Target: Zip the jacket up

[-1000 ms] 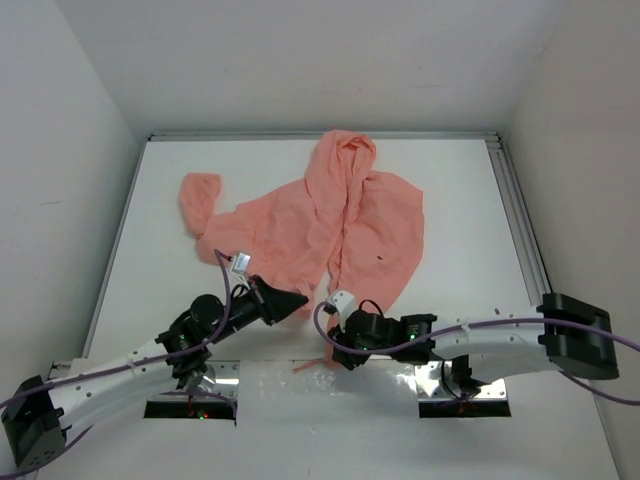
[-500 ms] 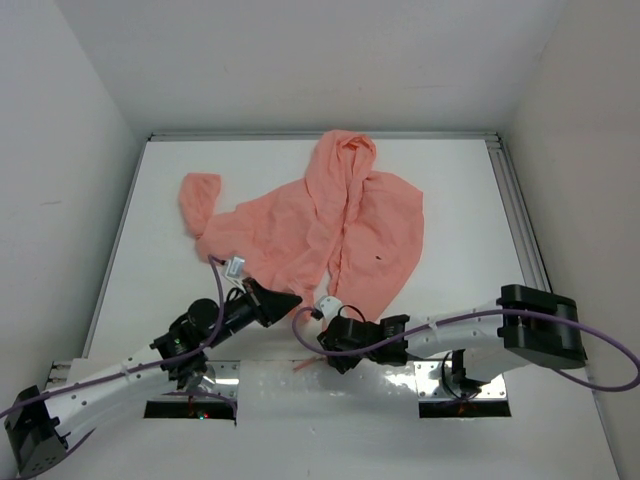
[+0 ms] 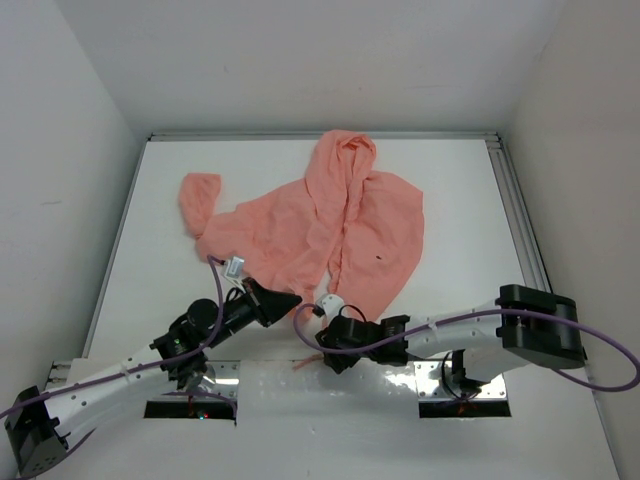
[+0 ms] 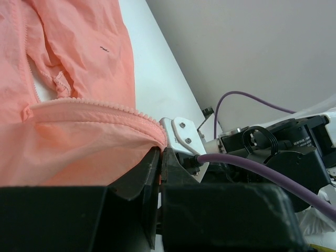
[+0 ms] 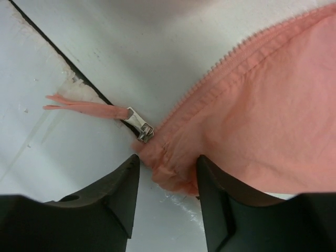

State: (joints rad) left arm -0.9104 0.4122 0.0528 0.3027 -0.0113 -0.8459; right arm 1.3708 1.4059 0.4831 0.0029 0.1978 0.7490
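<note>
One jacket point(image 3: 335, 220), spread on table point(image 3: 470, 200), hood far, front wholly unzipped. Left gripper point(image 4: 160, 156) pinching near hem by zipper teeth; right gripper point(image 5: 167, 176) spread astride the opposite hem corner, slider point(image 5: 140, 126) just beside. Zipping entirely outstanding.

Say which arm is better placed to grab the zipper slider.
Likely right: the right jaws stand open beside the zipper slider; the left jaws are shut on the toothed edge of the jacket.
</note>
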